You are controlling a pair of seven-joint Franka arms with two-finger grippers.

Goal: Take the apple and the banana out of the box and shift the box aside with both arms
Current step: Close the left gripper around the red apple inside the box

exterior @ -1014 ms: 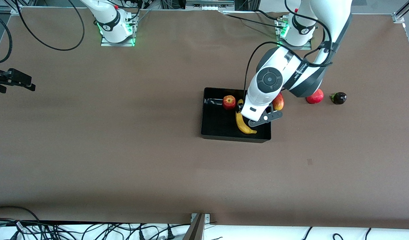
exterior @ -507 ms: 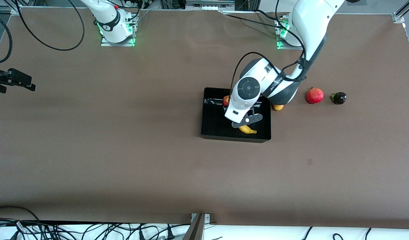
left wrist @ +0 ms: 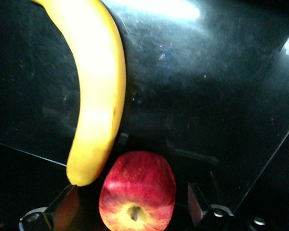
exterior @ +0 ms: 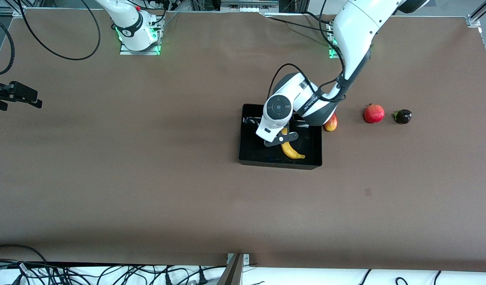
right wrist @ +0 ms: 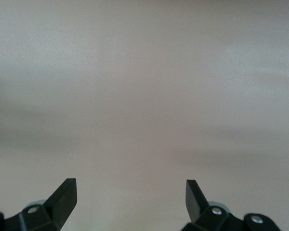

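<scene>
The black tray point(exterior: 250, 157) lies mid-table and holds the yellow banana point(exterior: 292, 151) and the red apple. In the front view the left arm's wrist hides the apple. My left gripper point(exterior: 273, 130) hangs low over the tray's part farther from the front camera. In the left wrist view, the left gripper point(left wrist: 132, 193) is open, with the apple point(left wrist: 137, 190) between its fingers and a gap on each side. The banana point(left wrist: 99, 96) lies beside the apple on the tray floor point(left wrist: 207, 96). My right gripper point(right wrist: 130, 188) is open and empty over bare table; the right arm waits.
A red-yellow mango point(exterior: 331, 122) lies just outside the tray, toward the left arm's end. A pomegranate point(exterior: 374, 113) and a small dark fruit point(exterior: 402, 116) lie farther that way. Cables run along the table's near edge.
My left gripper has moved across the tray, from over the banana toward the right arm's end, and now covers the apple. The mango is partly uncovered. The right arm has not moved.
</scene>
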